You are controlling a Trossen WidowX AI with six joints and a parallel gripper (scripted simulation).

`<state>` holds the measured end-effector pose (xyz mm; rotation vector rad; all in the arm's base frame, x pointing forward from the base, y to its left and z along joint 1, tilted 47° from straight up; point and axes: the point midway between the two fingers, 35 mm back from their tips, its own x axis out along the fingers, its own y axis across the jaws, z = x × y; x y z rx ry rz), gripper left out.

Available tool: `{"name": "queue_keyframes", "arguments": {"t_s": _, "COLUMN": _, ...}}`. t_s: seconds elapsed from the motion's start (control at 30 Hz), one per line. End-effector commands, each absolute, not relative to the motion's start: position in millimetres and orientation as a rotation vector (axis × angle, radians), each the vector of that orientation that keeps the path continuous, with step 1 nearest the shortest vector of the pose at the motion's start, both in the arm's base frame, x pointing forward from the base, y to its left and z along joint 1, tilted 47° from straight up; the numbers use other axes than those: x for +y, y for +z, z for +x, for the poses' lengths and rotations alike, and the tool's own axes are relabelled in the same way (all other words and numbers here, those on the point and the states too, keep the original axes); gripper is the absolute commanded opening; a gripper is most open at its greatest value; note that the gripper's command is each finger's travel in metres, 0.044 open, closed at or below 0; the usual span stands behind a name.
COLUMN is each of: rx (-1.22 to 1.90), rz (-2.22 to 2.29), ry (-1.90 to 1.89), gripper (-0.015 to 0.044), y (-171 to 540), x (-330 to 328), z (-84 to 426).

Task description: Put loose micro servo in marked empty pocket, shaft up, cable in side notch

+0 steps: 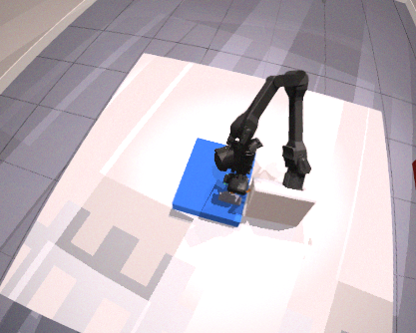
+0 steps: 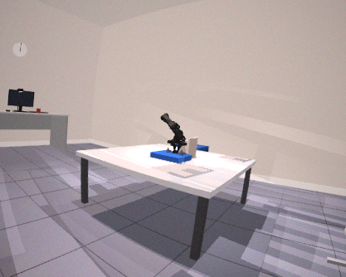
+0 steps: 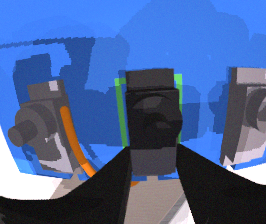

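Because our gripper (image 1: 237, 184) (image 2: 175, 151) (image 3: 152, 150) grips the servo (image 3: 153, 117) over the deck (image 1: 192, 180) (image 2: 165, 157) (image 3: 183, 30), slight misalignment could catch its ears.

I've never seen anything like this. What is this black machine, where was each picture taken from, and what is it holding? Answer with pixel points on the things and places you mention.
It is a robot arm with joints, ending in a two-fingered gripper (image 3: 152, 150). One picture looks down from above, one across the room, and one from the arm's wrist. On the white table (image 1: 150, 91) (image 2: 133, 168) sits a blue slab, the deck (image 1: 192, 185) (image 2: 163, 156) (image 3: 193, 30). The gripper holds a small dark boxy motor, the servo (image 3: 152, 112), over a green outline (image 3: 120, 102). Two similar grey motors flank it.
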<state>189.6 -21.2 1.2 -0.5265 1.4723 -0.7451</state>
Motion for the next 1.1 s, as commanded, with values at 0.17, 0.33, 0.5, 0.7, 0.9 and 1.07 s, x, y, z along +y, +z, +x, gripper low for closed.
{"name": "queue_keyframes", "arguments": {"t_s": 0.17, "rx": 1.469, "rz": -0.531, "ry": -0.741, "gripper": 0.0131, "y": 0, "x": -22, "z": 189}}
{"name": "queue_keyframes", "arguments": {"t_s": 0.33, "rx": 1.470, "rz": -0.531, "ry": -0.740, "gripper": 0.0187, "y": 5, "x": -17, "z": 190}}
{"name": "queue_keyframes", "arguments": {"t_s": 0.5, "rx": 1.471, "rz": -0.531, "ry": -0.739, "gripper": 0.0187, "y": 25, "x": 3, "z": 188}}
{"name": "queue_keyframes", "arguments": {"t_s": 0.7, "rx": 1.467, "rz": -0.535, "ry": -0.736, "gripper": 0.0266, "y": 26, "x": 4, "z": 198}}
{"name": "queue_keyframes", "arguments": {"t_s": 0.9, "rx": 1.467, "rz": -0.530, "ry": -0.737, "gripper": 0.0424, "y": 47, "x": 22, "z": 248}}
{"name": "queue_keyframes", "arguments": {"t_s": 1.07, "rx": 1.466, "rz": -0.528, "ry": -0.738, "gripper": 0.0440, "y": 69, "x": 35, "z": 291}}
